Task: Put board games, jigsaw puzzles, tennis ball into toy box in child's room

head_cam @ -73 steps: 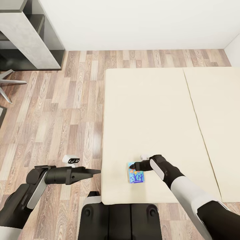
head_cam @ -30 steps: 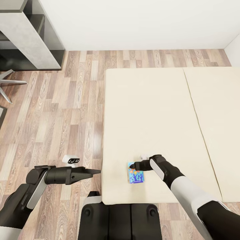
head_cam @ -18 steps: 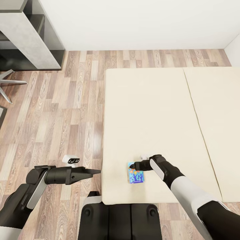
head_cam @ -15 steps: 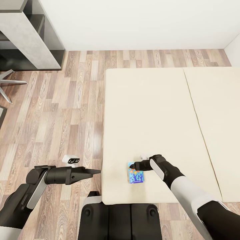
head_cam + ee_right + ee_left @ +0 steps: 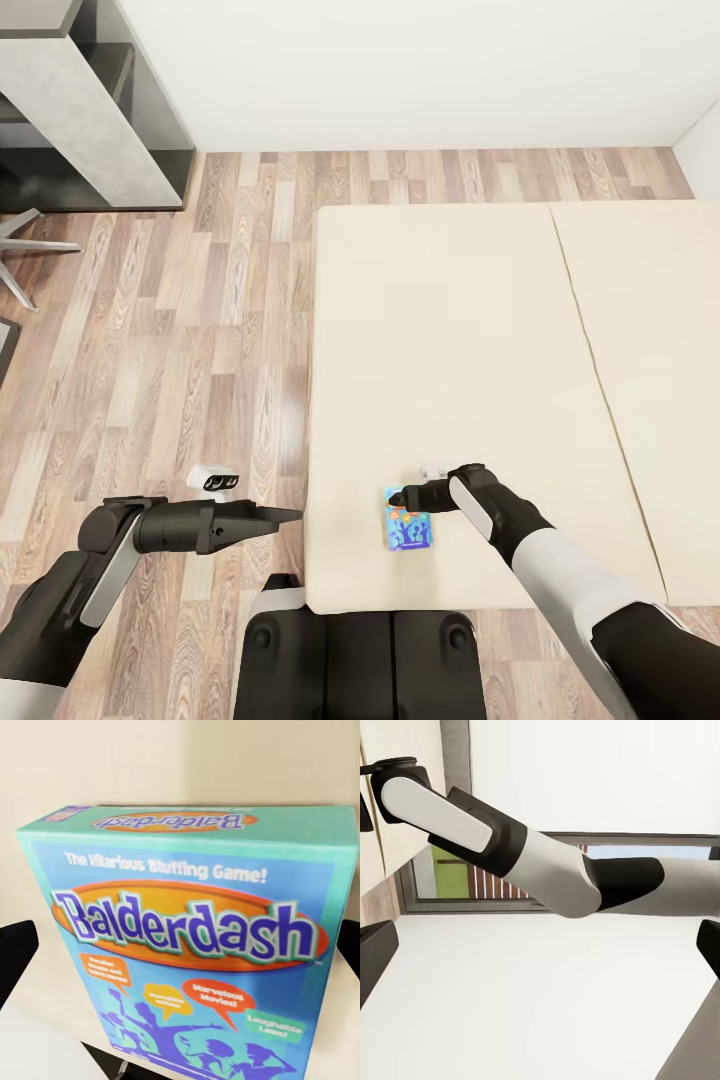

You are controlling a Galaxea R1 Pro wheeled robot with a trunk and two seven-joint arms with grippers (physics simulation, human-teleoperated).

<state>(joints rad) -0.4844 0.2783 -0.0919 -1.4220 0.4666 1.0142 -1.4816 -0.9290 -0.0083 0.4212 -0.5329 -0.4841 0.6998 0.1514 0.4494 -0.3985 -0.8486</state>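
- Nothing is moving between the earlier head views and now: box, arms and camera are all keeping their places.
- Light-blue board game [image 5: 407, 524], lettered "Balderdash" [image 5: 191, 922], is lying flat on the bed [image 5: 450, 330], near its front edge.
- Right claw [image 5: 398, 497] is hovering at the box's far end, fingers [image 5: 15, 960] apart and straddling it.
- Left claw [image 5: 285, 516] is idling over the floor [image 5: 190, 330]; its fingers are spread.
- Risk: closing on a flat box pressed into the mattress may be pushing it away rather than gripping it.

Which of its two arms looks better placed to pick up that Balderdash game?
Right. The right gripper is poised at the Balderdash box on the bed, fingers open. The left gripper hangs over the floor beside the bed.
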